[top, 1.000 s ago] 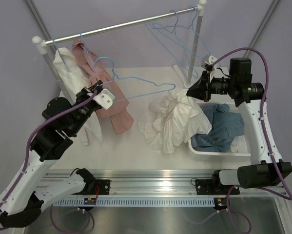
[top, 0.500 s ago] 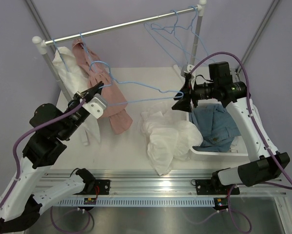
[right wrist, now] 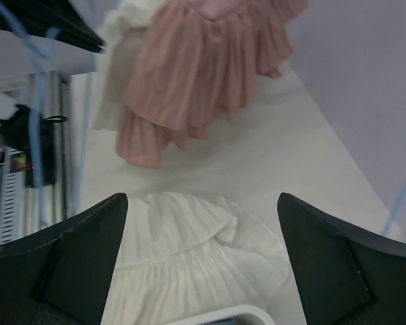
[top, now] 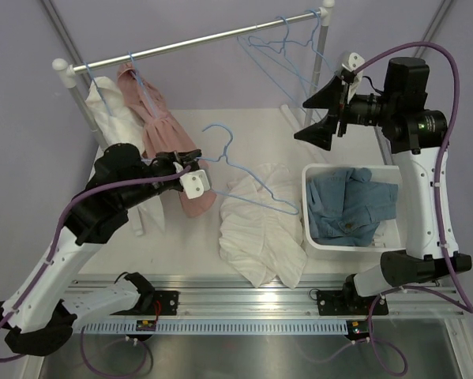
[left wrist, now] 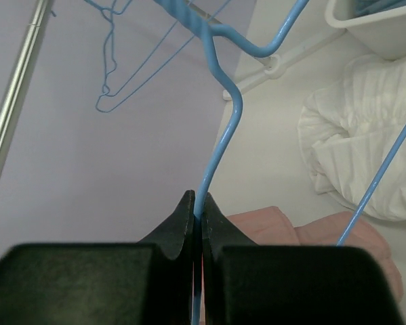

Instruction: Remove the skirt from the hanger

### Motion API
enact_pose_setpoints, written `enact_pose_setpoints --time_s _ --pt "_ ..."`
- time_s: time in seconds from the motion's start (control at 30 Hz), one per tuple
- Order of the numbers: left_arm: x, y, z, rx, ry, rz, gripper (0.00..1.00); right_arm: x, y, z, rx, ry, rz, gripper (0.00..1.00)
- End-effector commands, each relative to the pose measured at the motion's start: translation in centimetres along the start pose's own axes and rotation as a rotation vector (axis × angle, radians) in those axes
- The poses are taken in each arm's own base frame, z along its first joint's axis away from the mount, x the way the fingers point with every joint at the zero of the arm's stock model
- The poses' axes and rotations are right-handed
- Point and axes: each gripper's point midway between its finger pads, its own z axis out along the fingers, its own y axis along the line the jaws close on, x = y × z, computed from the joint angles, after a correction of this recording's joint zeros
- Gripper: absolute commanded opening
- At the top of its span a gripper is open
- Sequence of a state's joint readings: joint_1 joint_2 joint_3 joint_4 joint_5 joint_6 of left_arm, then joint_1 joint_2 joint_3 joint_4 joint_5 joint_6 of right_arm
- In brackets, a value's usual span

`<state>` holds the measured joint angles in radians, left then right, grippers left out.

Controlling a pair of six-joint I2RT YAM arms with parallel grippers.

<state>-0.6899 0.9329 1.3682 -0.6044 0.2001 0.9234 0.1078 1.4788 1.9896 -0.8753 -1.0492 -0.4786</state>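
The white skirt (top: 260,225) lies spread on the table beside the bin, off the hanger; it also shows in the right wrist view (right wrist: 196,264) and the left wrist view (left wrist: 365,149). My left gripper (top: 187,163) is shut on the blue wire hanger (top: 252,185) near its hook, the wire pinched between the jaws (left wrist: 199,206). The hanger's bare frame slants out over the skirt's top edge. My right gripper (top: 315,120) hangs high above the bin's far corner, open wide and holding nothing (right wrist: 201,203).
A white bin (top: 309,229) with a blue denim garment (top: 348,204) stands right of the skirt. On the rail (top: 197,43) hang a white garment (top: 110,118) and a pink dress (top: 161,134) at left, and several blue hangers (top: 279,43) at right.
My right gripper opened, let go of the skirt and rose up and back. The skirt dropped flat onto the table. My left arm swung the bare hanger lower and to the right.
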Motion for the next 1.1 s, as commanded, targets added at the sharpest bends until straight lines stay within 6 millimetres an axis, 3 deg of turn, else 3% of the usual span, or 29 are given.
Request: enact_pose_setpoints --time_s 0.0,0.1,0.2,0.43,0.63,0.73,0.77,0.83,0.93,0.97,1.0,1.07 --pt "-2.4 1.1 0.0 0.024 -0.074 0.043 0.0 -2.7 8.6 -0.2 -0.361 -0.089 0.065 0.99" --pt "-2.7 1.6 0.6 0.018 -0.087 0.055 0.0 -2.5 12.6 0.4 -0.423 -0.07 -0.008 1.0" --pt "-3.0 1.8 1.3 0.028 -0.096 0.062 0.0 -1.1 14.3 1.2 -0.44 -0.032 -0.028 0.99" --pt "-4.5 1.9 2.9 0.048 -0.177 0.043 0.0 1.0 13.2 3.3 -0.389 0.026 -0.006 0.93" --pt "-5.1 2.1 4.0 0.042 -0.216 0.022 0.0 1.8 15.2 4.8 -0.462 0.053 0.028 0.79" --pt "-5.1 2.2 4.6 0.04 -0.222 0.02 0.0 2.1 15.7 5.4 -0.484 0.063 0.064 0.58" --pt "-5.1 2.1 4.7 0.042 -0.224 0.02 0.0 2.0 16.0 5.5 -0.495 0.063 0.072 0.33" --pt "-5.1 2.2 5.0 0.032 -0.234 0.02 0.0 2.1 15.9 5.7 -0.491 0.069 0.086 0.03" --pt "-5.5 2.6 5.3 0.008 -0.256 0.016 0.02 1.9 15.6 5.7 -0.468 0.076 0.103 0.0" --pt "-5.6 2.9 5.3 -0.006 -0.261 0.012 0.11 1.9 15.5 5.7 -0.46 0.079 0.11 0.0" --pt "-5.0 2.9 5.6 -0.023 -0.246 -0.009 0.38 1.8 15.5 5.6 -0.455 0.08 0.114 0.0" --pt "-5.6 4.4 5.2 -0.101 -0.265 -0.003 0.68 1.4 15.4 5.3 -0.45 0.075 0.118 0.0"
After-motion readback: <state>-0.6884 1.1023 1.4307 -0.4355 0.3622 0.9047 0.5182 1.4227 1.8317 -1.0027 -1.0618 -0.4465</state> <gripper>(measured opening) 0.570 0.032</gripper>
